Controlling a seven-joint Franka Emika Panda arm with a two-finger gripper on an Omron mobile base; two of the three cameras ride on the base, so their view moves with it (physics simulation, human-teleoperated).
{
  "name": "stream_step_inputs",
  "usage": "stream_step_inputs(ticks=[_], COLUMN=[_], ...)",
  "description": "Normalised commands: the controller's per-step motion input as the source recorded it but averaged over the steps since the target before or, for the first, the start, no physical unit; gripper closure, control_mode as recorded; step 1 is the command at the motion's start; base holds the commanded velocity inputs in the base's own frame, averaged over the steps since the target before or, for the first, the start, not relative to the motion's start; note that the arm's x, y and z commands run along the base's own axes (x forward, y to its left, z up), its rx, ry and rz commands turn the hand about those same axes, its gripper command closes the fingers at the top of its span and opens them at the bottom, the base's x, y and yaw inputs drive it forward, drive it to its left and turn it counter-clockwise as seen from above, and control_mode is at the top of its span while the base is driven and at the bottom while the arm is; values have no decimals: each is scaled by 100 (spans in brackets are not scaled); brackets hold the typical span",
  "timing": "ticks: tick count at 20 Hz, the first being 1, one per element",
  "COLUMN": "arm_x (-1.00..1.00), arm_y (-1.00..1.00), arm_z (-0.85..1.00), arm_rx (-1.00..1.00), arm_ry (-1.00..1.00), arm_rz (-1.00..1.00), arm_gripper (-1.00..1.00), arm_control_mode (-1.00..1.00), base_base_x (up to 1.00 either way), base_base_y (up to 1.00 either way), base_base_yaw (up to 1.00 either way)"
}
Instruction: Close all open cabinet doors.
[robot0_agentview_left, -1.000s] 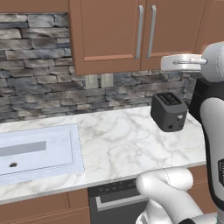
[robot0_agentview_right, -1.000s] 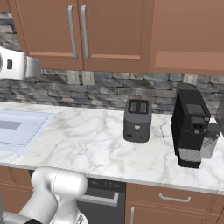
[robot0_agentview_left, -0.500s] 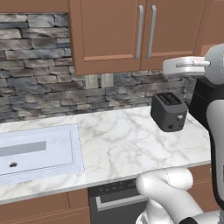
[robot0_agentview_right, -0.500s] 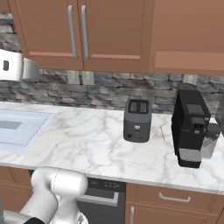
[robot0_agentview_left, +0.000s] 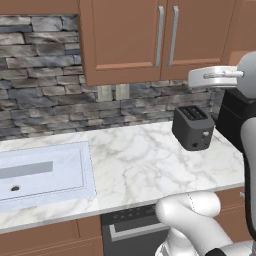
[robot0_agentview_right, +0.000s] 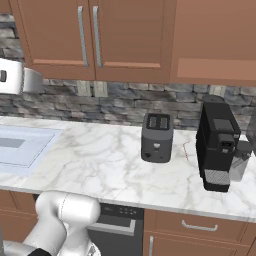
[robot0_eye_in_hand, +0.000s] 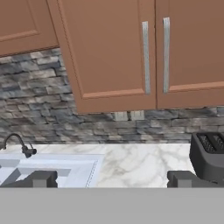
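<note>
Two tall reddish-brown cabinet doors hang side by side above the counter, the left door (robot0_eye_in_hand: 109, 52) and the right door (robot0_eye_in_hand: 194, 48). Their long silver bar handles (robot0_eye_in_hand: 145, 57) meet at the middle seam. Both doors look flush with each other and shut (robot0_agentview_left: 150, 35) (robot0_agentview_right: 90, 35). My gripper (robot0_eye_in_hand: 111, 179) is held level, some way in front of the doors and below their handles. It is open, its dark fingertips (robot0_eye_in_hand: 39, 178) stand wide apart, and nothing is between them. The arm's white wrist (robot0_agentview_left: 215, 77) hovers in front of and to the left of the toaster.
A black toaster (robot0_agentview_left: 192, 127) (robot0_agentview_right: 157, 137) stands on the marble counter (robot0_agentview_left: 140, 165). A black coffee machine (robot0_agentview_right: 217, 147) is at the right. The sink (robot0_agentview_left: 40, 175) with its faucet (robot0_eye_in_hand: 19, 146) lies to the left. An open brown cabinet space (robot0_agentview_right: 215, 35) continues to the right.
The wrist has drifted slightly rightward and down in the left base view. The doors and the things on the counter have not moved.
</note>
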Motion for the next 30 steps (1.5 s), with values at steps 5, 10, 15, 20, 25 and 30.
stream_step_inputs(ticks=[5, 10, 15, 20, 25, 30], arm_x=[0, -1, -49, 0, 0, 0], arm_y=[4, 1, 27, 0, 0, 0], arm_z=[0, 0, -5, 0, 0, 0], arm_rx=[0, 0, -5, 0, 0, 0], arm_ry=[0, 0, 0, 0, 0, 0], arm_rz=[0, 0, 1, 0, 0, 0], arm_gripper=[-100, -100, -100, -100, -100, -100], arm_control_mode=[-100, -100, -100, 100, 100, 100], base_base_x=[0, 0, 0, -68, -71, -25], base_base_y=[0, 0, 0, 0, 0, -16], base_base_yaw=[0, 0, 0, 0, -1, 0])
